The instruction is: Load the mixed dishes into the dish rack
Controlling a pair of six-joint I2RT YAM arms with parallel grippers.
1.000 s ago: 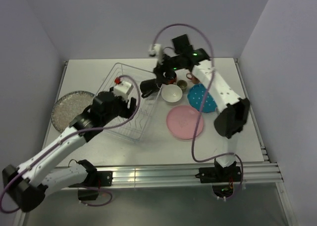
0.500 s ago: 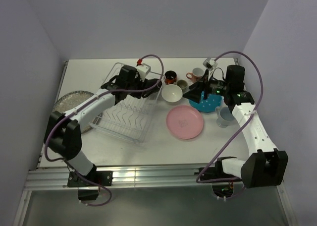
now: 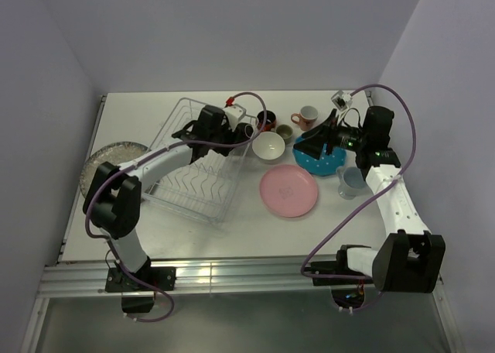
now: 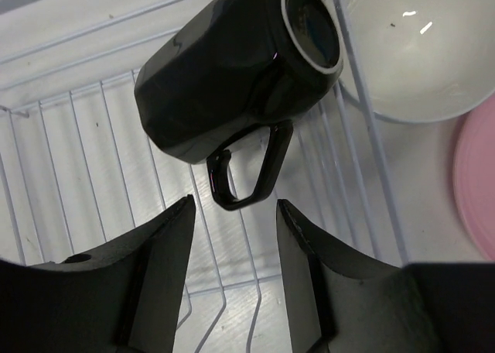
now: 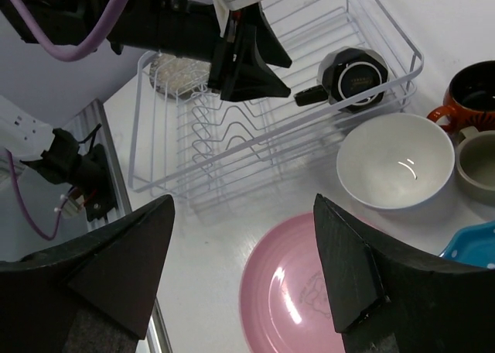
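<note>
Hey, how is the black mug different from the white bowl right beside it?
The black mug lies on its side inside the dish rack; the white bowl stands upright on the table, outside the rack. The mug is dark, faceted and has a handle; the bowl is white, smooth and handleless. The bowl is clearly wider than the mug. Shared: both sit close to the same wire wall of the rack, one on each side.
</note>
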